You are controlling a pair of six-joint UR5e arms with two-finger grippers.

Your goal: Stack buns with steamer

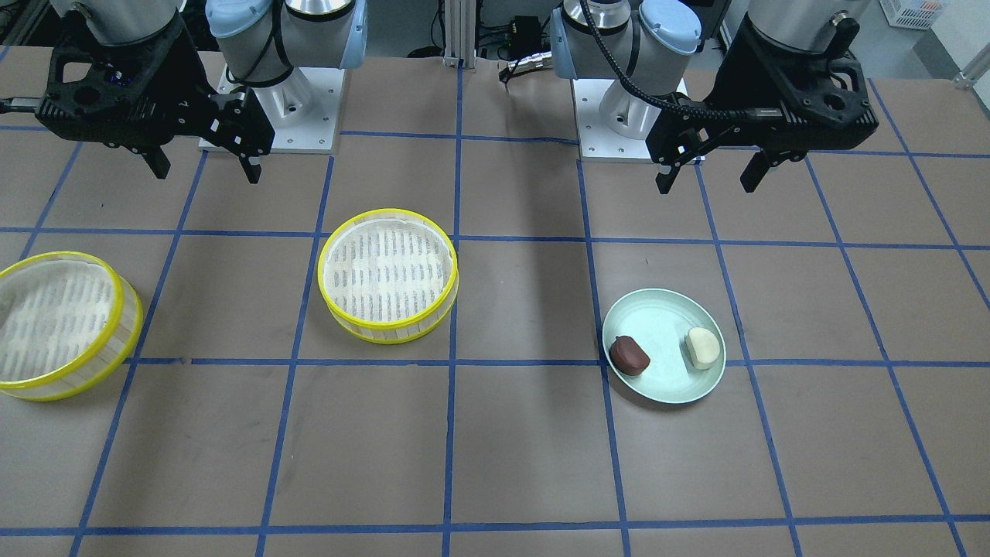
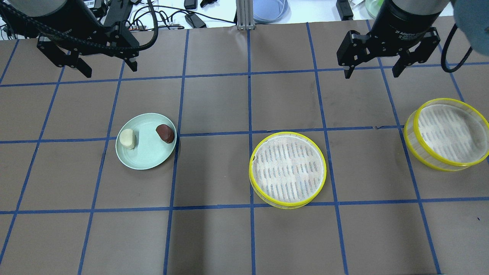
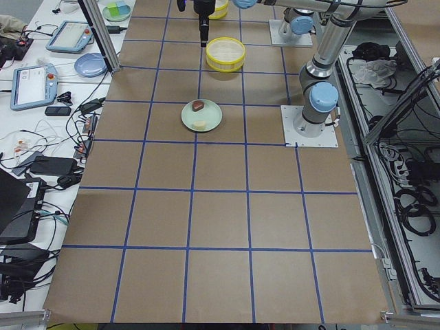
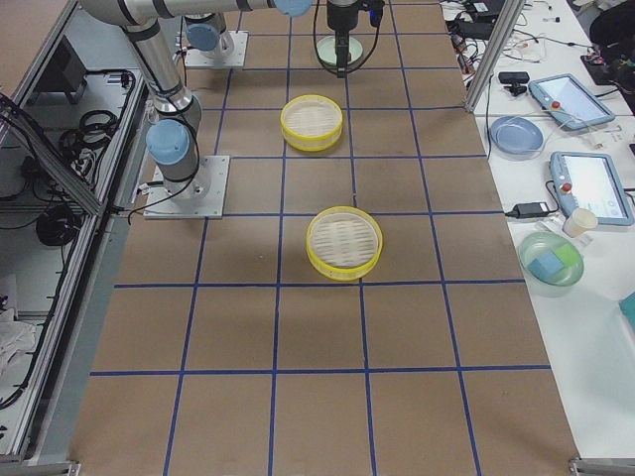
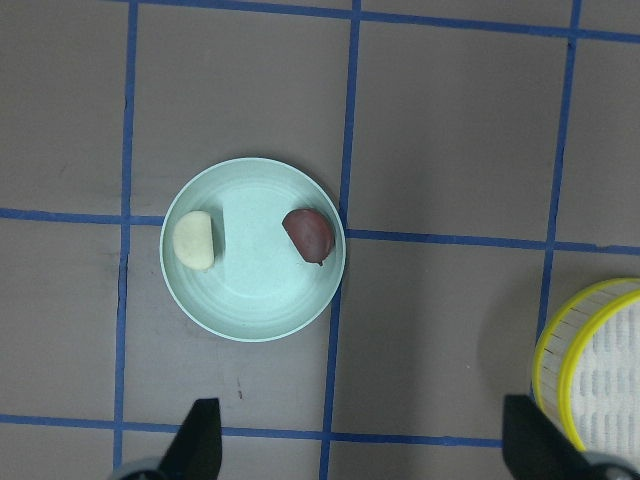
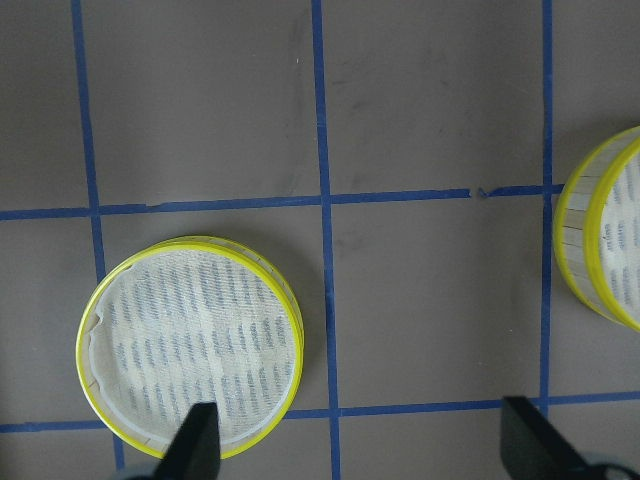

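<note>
Both arms held high, claws pointing down, jaws spread wide and empty.
Left gripper [image 2: 110,70] hangs beyond the plate [image 2: 147,162], where the cream bun [image 2: 127,138] and brown bun [image 2: 165,133] lie apart; then the middle steamer [image 2: 287,170], right gripper [image 2: 371,73], far steamer [image 2: 450,131].

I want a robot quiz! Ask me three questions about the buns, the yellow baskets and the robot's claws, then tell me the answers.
1. True or false: the white bun and the brown bun both lie on the green plate.
2. Which open claw hangs on the plate's side of the table? A) the left gripper B) the right gripper C) neither
3. Fill in the gap: the middle steamer holds ___ buns.

Key: 1 true; 2 A; 3 zero.
</note>
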